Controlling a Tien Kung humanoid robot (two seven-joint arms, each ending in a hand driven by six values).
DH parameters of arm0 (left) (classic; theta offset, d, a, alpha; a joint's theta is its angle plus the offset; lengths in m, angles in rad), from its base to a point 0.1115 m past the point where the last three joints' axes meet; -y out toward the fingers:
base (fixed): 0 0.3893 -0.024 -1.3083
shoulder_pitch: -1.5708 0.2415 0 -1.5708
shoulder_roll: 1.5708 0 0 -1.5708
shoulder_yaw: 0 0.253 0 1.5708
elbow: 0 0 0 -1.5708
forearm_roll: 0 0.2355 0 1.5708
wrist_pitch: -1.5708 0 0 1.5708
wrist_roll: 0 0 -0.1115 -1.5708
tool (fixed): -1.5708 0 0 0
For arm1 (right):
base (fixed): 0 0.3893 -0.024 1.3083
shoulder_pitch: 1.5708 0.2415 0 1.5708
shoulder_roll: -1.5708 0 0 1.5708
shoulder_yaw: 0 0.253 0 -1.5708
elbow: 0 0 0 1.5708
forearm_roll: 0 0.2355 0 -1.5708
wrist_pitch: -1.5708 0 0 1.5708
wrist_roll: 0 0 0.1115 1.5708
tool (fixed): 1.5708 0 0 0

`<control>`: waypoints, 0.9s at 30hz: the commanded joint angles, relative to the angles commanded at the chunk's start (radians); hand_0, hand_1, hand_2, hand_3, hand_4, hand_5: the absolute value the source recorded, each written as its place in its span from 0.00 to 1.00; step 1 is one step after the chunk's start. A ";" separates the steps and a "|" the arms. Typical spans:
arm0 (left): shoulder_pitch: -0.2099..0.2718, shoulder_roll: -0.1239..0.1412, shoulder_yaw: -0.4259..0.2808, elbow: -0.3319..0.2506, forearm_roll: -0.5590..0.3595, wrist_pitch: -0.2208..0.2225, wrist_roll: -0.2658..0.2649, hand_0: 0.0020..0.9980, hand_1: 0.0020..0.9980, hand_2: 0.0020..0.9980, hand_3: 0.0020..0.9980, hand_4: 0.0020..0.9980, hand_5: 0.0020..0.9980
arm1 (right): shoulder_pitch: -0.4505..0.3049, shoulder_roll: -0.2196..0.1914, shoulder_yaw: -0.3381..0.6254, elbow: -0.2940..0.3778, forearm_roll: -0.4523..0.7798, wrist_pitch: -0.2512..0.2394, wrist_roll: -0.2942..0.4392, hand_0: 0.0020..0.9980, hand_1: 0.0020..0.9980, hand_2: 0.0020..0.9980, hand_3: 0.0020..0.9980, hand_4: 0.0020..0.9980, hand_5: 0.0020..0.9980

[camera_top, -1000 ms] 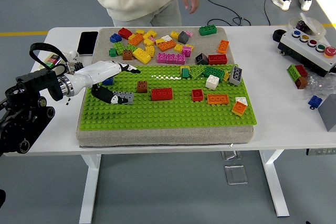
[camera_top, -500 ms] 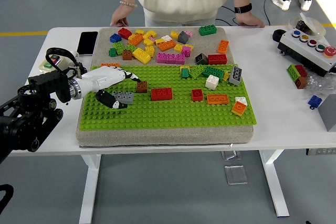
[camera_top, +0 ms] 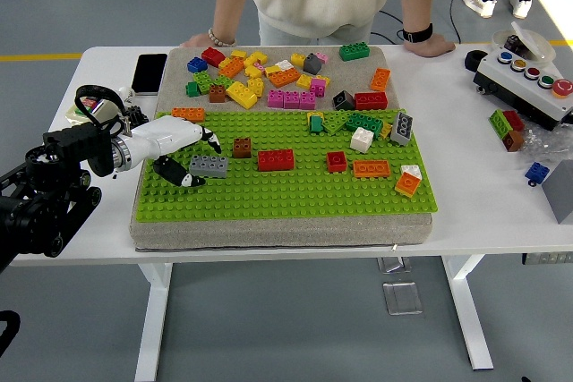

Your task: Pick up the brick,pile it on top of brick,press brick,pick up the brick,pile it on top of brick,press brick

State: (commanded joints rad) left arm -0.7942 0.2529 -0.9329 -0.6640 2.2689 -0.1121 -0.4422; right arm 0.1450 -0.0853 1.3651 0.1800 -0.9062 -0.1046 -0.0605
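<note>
My left hand [camera_top: 186,157] reaches in from the left over the green baseplate [camera_top: 286,194], white fingers spread and holding nothing. Its thumb lies low and its fingertips [camera_top: 211,140] point right. A grey brick [camera_top: 209,165] sits on the plate right beside the hand, between the thumb and the fingers, and I cannot tell if they touch it. A brown brick [camera_top: 242,147] and a red brick [camera_top: 276,160] stand just to its right. An orange brick [camera_top: 188,114] lies behind the hand. The right hand is out of view.
Several loose bricks crowd the grey mat's far part [camera_top: 286,78]. A person leans both hands [camera_top: 428,42] on the table's far edge. A phone [camera_top: 149,72] lies at the left rear, a button box [camera_top: 528,82] at the right.
My left hand has drawn back to the left and moved lower, uncovering the orange brick behind it. The person has moved to lean on the far edge.
</note>
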 joint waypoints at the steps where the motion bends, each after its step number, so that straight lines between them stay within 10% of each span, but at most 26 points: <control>1: -0.002 -0.001 0.002 0.005 0.000 0.003 0.000 0.79 0.76 0.72 0.65 0.71 0.17 | 0.000 0.000 0.000 0.000 0.000 0.000 0.000 0.76 0.69 0.73 0.74 1.00 0.64; 27: -0.011 -0.023 0.011 0.063 -0.019 0.053 0.008 0.78 0.75 0.70 0.63 0.66 0.16 | 0.002 0.002 -0.003 0.000 0.000 -0.002 0.001 0.76 0.69 0.73 0.74 1.00 0.64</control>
State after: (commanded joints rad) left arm -0.8049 0.2303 -0.9222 -0.6010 2.2498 -0.0592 -0.4346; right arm 0.1467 -0.0832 1.3620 0.1800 -0.9065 -0.1067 -0.0592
